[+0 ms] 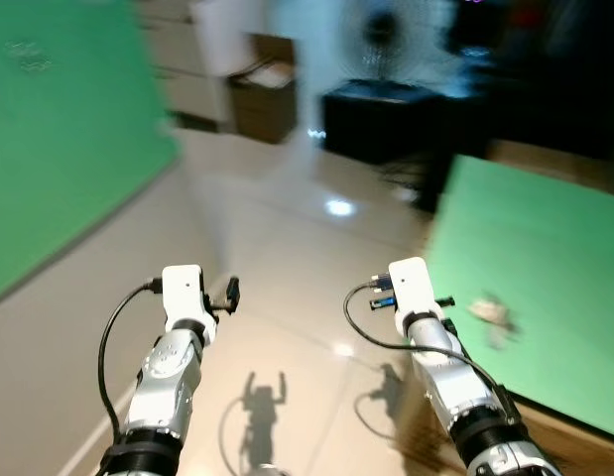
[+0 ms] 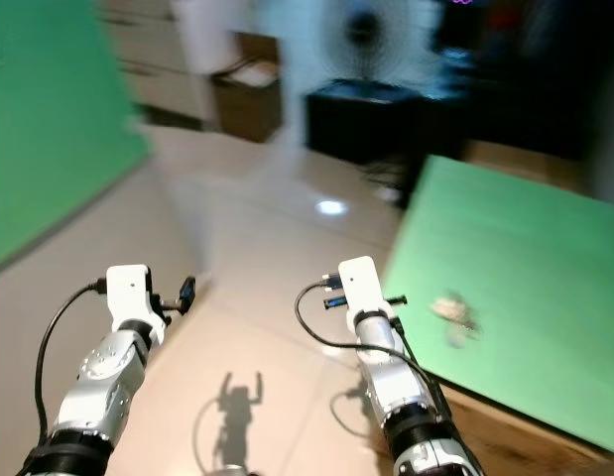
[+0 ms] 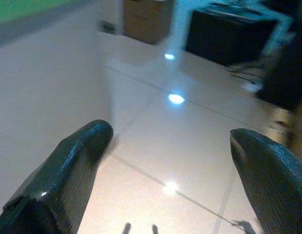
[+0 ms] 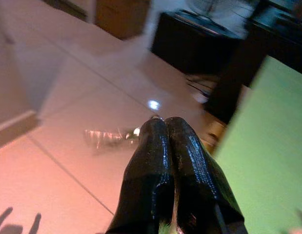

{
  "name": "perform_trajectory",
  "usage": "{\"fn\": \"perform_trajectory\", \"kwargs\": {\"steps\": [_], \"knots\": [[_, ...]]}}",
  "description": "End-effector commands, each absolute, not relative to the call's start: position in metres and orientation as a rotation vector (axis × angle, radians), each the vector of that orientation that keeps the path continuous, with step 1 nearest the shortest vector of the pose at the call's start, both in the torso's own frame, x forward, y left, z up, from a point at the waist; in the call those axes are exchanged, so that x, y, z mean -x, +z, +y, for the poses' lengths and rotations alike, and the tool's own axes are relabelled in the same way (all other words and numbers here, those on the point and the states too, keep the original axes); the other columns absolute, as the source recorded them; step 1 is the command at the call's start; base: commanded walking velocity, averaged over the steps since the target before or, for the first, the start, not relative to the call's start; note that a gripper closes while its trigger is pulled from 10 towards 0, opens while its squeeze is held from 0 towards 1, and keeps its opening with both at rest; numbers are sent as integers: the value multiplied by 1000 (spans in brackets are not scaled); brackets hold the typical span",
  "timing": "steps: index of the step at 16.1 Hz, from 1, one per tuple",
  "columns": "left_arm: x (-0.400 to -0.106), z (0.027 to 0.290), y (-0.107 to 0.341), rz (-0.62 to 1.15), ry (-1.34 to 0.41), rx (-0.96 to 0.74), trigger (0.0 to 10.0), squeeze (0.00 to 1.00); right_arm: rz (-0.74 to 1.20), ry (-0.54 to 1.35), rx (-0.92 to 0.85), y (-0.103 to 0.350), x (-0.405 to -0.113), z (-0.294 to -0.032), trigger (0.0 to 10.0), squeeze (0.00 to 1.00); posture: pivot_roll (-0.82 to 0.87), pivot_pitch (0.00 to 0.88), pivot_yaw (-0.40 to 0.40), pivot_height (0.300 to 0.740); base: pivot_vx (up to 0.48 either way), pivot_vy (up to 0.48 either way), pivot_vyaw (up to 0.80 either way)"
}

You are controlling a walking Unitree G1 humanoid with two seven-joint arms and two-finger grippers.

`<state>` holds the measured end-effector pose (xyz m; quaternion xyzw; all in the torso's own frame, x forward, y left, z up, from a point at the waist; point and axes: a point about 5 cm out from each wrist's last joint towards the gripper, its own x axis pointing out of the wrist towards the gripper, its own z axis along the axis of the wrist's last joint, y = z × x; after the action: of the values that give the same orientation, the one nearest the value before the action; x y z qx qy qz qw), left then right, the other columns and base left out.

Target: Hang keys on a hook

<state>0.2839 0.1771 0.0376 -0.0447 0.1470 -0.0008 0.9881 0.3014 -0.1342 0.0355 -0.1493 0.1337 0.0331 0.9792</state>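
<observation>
Right of the right gripper [image 1: 401,260] spreads a green table [image 1: 545,248], and something lies on it, a small blurred heap near its front edge. Ahead, well apart, stands an open brown box [image 1: 264,99]; its contents are too blurred to tell. No hook can be made out. Both arms are held forward over the floor [image 1: 287,258], seemingly mid-walk. Right gripper is clenched on the keys; left gripper [image 3: 170,146] is spread wide, holding nothing.
</observation>
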Motion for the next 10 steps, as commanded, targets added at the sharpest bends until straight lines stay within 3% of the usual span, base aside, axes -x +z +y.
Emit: {"fn": "perform_trajectory", "kwargs": {"steps": [1, 10], "knots": [[-284, 174, 38, 295, -5, 76, 10000, 0, 269, 67, 311, 36, -303, -137, 0, 0, -149, 0, 54, 740, 0, 0, 800], [-277, 169, 33, 316, 3, 60, 10000, 0, 280, 93, 322, 31, -301, -138, 0, 0, -136, 0, 37, 740, 0, 0, 800]]}}
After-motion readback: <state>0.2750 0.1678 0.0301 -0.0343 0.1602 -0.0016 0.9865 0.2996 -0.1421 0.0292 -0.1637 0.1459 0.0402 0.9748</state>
